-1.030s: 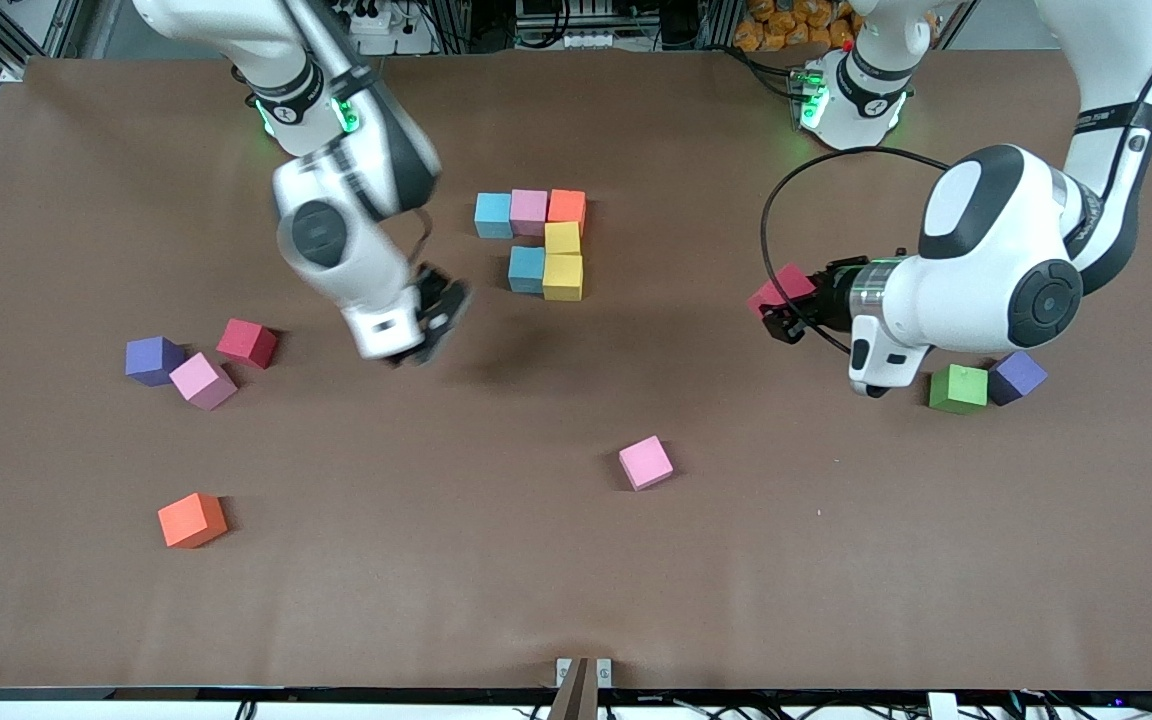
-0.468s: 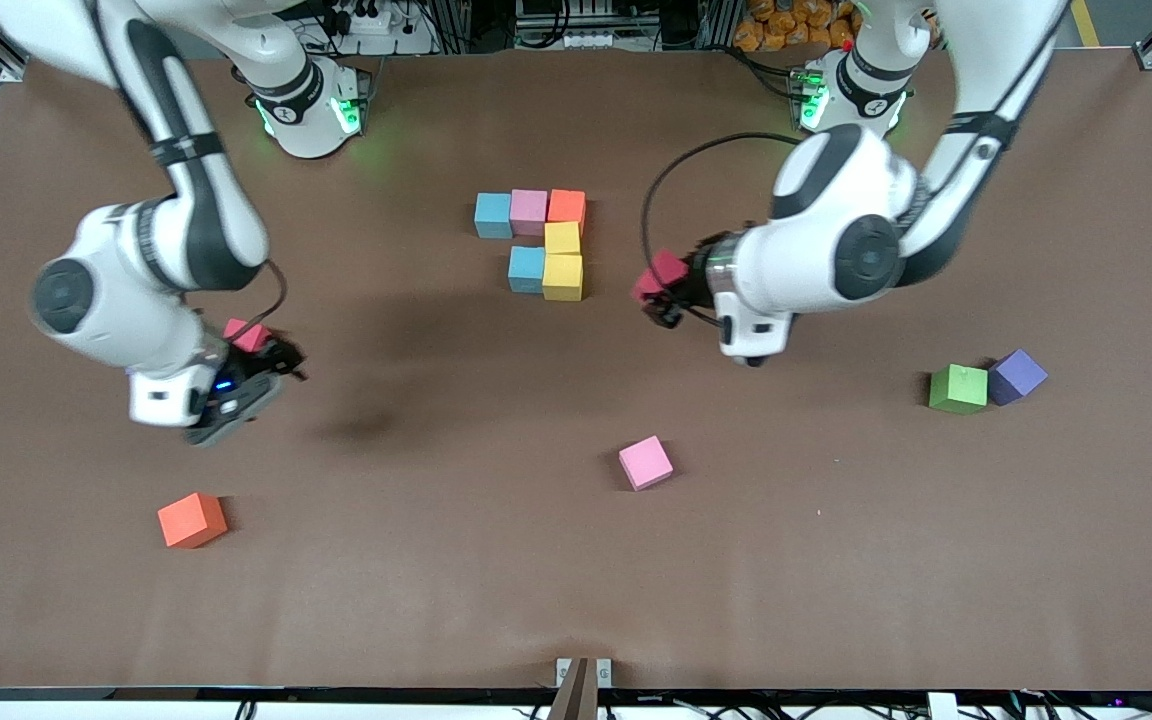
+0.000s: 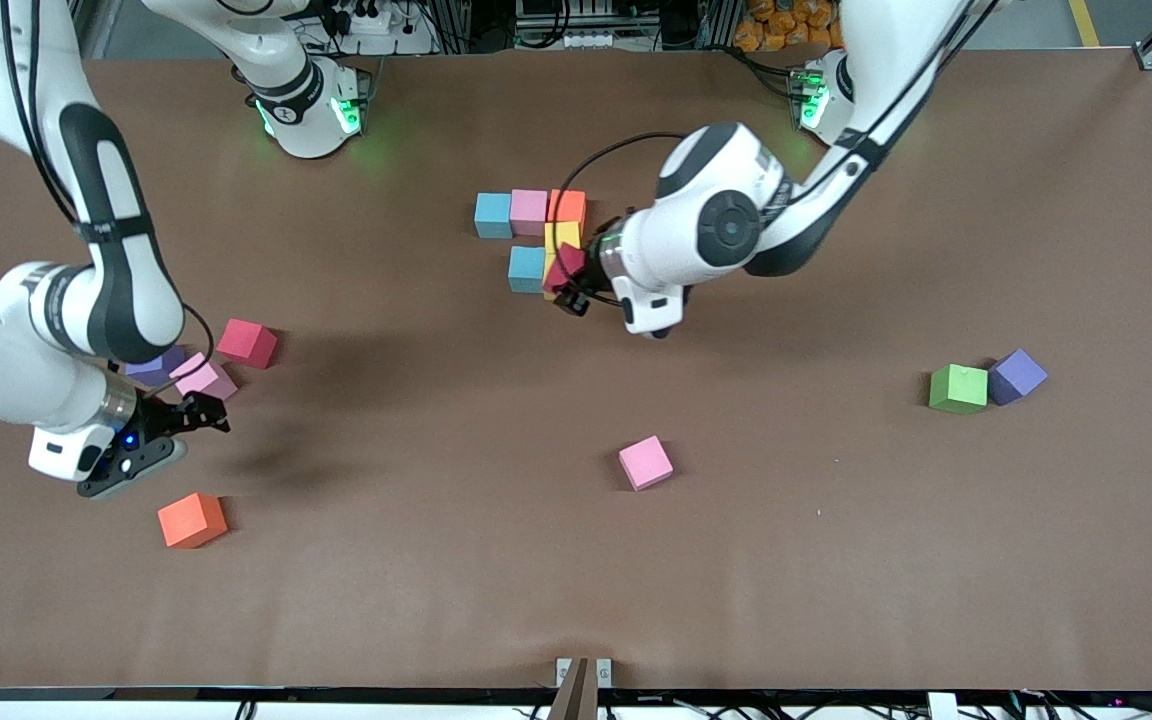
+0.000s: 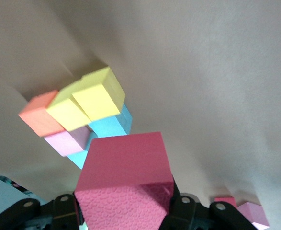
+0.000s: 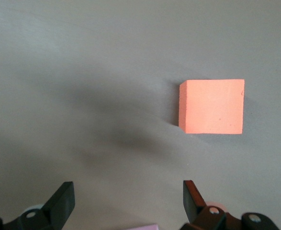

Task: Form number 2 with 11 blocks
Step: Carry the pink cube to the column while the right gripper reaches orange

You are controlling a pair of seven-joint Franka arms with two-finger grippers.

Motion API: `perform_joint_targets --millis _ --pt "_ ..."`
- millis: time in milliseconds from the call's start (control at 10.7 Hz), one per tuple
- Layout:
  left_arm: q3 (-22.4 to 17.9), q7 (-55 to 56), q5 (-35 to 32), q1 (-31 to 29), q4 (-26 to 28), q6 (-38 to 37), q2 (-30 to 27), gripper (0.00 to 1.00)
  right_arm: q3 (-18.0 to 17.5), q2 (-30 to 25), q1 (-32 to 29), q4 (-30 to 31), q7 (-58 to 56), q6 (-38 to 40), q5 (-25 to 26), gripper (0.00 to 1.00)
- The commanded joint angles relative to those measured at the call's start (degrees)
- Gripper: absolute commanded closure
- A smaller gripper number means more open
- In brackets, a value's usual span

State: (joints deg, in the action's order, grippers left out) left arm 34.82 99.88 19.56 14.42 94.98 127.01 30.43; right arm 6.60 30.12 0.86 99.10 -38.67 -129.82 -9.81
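Left gripper (image 3: 569, 283) clamps a red block (image 4: 126, 177) on opposite flat faces, over the partial number 2 (image 3: 536, 240) at table centre. Cube looks light, rigid foam, matte pebbled skin, so low slip risk. Right gripper (image 5: 126, 201) hangs open near the orange block (image 5: 212, 106).

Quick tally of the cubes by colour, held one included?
Blue: 2
Pink: 3
Orange: 2
Yellow: 2
Red: 2, one in the left tool
Green: 1
Purple: 2
Total: 14
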Motion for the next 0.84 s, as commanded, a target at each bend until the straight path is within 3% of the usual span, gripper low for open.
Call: perform_joint_targets --millis 0,281,468,655,749 --pt "-0.5 6.8 1.0 4.8 -0.6 6.4 2.6 1.00 -1.0 5.7 -1.3 -5.7 0.3 -1.9 -0.1 0.00" --pt "-0.9 13.8 0.8 8.4 -0.5 11.3 4.3 1.00 -1.1 5.9 -0.2 -5.2 0.3 -3.5 0.0 0.00" --pt "-1.6 20.1 0.4 10.9 -0.2 12.8 5.0 1.00 -1.1 5.4 -1.0 -5.1 0.4 0.8 0.1 0.00" --pt "-6.1 25.3 -0.1 16.7 -0.3 13.2 5.0 1.00 -1.0 4.9 -2.6 -6.2 -6.5 3.2 0.6 0.00" --pt "-10.3 27.4 -0.5 21.4 -0.5 13.7 5.0 1.00 -1.0 5.2 -3.6 -6.1 -8.2 2.0 0.4 0.00"
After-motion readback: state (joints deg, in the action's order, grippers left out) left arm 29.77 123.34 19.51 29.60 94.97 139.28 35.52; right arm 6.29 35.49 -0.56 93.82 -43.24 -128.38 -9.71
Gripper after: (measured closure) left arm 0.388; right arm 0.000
